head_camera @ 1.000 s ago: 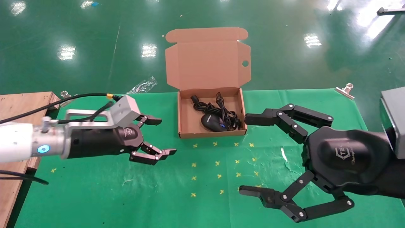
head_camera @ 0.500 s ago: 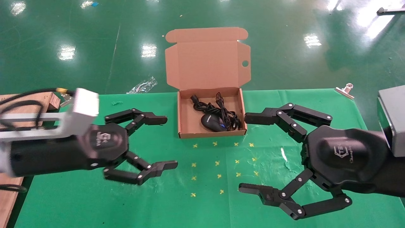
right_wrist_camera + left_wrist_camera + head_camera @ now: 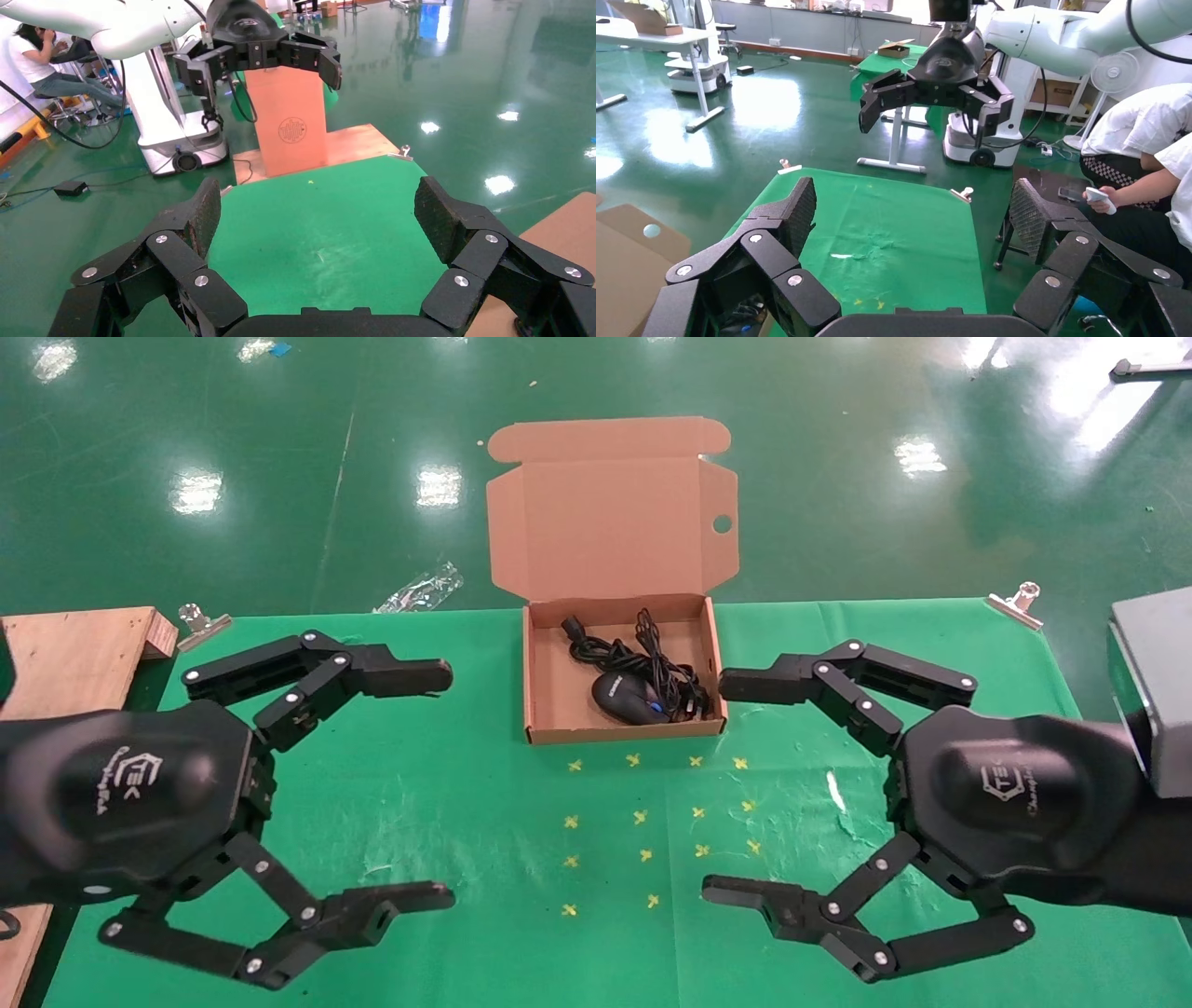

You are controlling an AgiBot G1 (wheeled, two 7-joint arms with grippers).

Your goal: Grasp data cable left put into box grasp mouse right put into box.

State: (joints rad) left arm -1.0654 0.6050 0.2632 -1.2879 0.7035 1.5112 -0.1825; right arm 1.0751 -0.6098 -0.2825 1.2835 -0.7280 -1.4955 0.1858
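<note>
The brown cardboard box [image 3: 547, 696] stands open at the table's far middle, lid up. Inside lie the black mouse [image 3: 629, 697] with a blue accent and the bundled black data cable [image 3: 596, 649], its plug toward the box's far left corner. My left gripper [image 3: 445, 787] is open and empty, hovering to the left of the box and nearer to me. My right gripper [image 3: 719, 788] is open and empty to the right of the box. Each wrist view shows its own spread fingers over green cloth and the other arm's gripper farther off.
A green cloth [image 3: 521, 859] with small yellow cross marks covers the table. A wooden board [image 3: 65, 649] lies at the left edge. Metal clips [image 3: 1015, 603] hold the cloth's far corners. A clear plastic wrapper [image 3: 419, 587] lies on the floor beyond.
My left gripper has rotated, drawn back toward me and to the left, and kept its fingers spread. My right gripper has stayed in place.
</note>
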